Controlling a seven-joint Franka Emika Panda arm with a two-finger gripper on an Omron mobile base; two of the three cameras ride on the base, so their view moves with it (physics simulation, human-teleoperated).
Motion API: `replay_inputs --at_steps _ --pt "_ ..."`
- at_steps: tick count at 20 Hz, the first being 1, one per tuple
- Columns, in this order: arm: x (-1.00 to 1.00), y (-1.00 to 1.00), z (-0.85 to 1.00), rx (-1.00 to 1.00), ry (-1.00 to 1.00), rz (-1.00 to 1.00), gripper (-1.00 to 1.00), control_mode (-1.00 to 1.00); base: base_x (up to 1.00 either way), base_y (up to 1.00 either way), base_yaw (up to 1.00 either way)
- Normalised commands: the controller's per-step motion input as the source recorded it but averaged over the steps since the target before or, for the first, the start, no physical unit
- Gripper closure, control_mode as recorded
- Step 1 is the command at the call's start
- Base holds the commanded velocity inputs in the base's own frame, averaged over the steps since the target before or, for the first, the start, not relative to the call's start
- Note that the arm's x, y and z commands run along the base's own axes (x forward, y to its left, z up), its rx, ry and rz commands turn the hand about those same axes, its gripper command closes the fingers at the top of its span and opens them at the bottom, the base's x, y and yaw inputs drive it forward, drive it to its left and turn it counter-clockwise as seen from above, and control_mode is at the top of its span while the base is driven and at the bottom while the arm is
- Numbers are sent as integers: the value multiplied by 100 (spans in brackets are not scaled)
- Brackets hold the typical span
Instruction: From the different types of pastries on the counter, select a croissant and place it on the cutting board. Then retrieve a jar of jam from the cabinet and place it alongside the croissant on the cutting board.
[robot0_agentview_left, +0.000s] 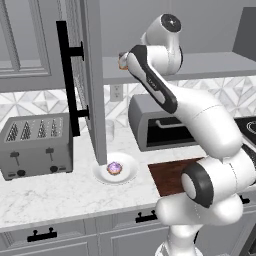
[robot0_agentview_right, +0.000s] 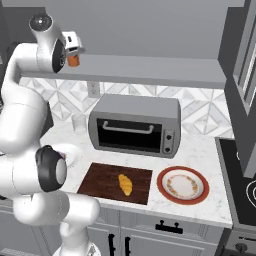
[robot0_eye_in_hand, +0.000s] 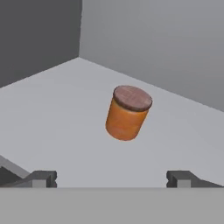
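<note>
The grey wall cabinet (robot0_agentview_left: 210, 30) stands open, its panelled door (robot0_agentview_left: 92, 75) with the long vertical black bar handle (robot0_agentview_left: 67, 80) swung out toward the left base view. The white Franka arm (robot0_agentview_left: 200, 115) reaches up to the cabinet's grey shelf (robot0_agentview_right: 150, 67). Below, the white marble-look counter (robot0_agentview_left: 50, 195) carries a silver four-slot toaster (robot0_agentview_left: 35, 145), a grey toaster oven (robot0_agentview_right: 135, 125) and a flat dark reddish-brown wooden cutting board (robot0_agentview_right: 102, 182). On the board lies the small golden crescent croissant (robot0_agentview_right: 125, 184); just beside the board sits a round red-rimmed plate (robot0_agentview_right: 183, 185). A round white plate (robot0_agentview_left: 127, 172) holds the purple-frosted cupcake (robot0_agentview_left: 114, 168).

The small orange cylindrical jam jar (robot0_eye_in_hand: 127, 113) with its brownish lid stands on the shelf, apart from the gripper (robot0_eye_in_hand: 111, 178), directly ahead of it in the hand view. The two dark fingertips (robot0_eye_in_hand: 42, 178) are spread wide with nothing between them.
</note>
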Motion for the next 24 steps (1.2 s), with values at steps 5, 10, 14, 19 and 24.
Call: replay_inputs --at_steps 5,10,14,19,24 --pt "41 3 13 -1 -4 -13 -100 -100 0 0 0" --pt "37 21 4 2 1 -8 -100 -100 0 0 0" --pt "24 0 0 9 1 -13 -100 -100 0 0 0" --pt "20 0 0 10 0 -13 -100 -100 0 0 0" --pt "24 0 0 15 4 0 -100 -100 0 0 0"
